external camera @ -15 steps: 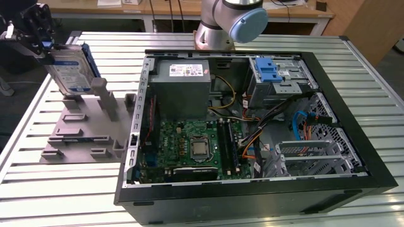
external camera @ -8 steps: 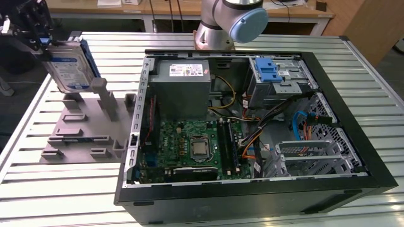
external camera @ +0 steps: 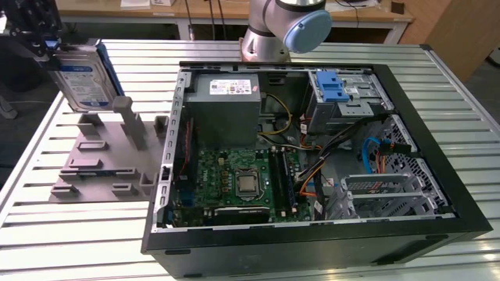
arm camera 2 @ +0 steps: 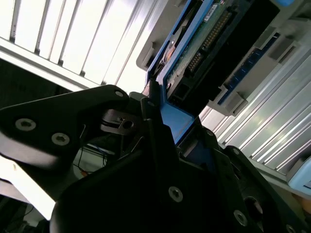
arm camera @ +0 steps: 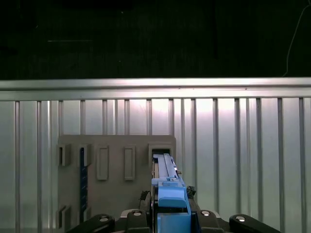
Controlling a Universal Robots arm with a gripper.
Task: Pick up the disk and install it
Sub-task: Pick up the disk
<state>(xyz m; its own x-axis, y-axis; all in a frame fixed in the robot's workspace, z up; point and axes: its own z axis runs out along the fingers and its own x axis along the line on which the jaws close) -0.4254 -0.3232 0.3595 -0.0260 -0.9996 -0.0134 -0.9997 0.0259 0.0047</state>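
The disk (external camera: 84, 82) is a silver hard drive with a blue-and-white label and a blue bracket. In the exterior view it hangs upright at the far left, lifted above the grey fixture plate (external camera: 93, 170). My gripper (external camera: 48, 48) is shut on its upper end. In the first wrist view the disk (arm camera: 167, 187) shows edge-on between my gripper (arm camera: 170, 217) fingers, over the fixture plate (arm camera: 114, 194). The second wrist view shows the disk's circuit-board side (arm camera 2: 204, 39) and blue bracket (arm camera 2: 174, 121) clamped in my gripper (arm camera 2: 160, 127).
An open black computer case (external camera: 437, 146) lies at the exterior view's right, holding a motherboard (external camera: 234, 181), a grey power supply box (external camera: 226, 111) and a drive bay with a blue latch (external camera: 332, 88). The arm's base (external camera: 270, 35) stands behind the case. The table (external camera: 78, 246) is slatted aluminium.
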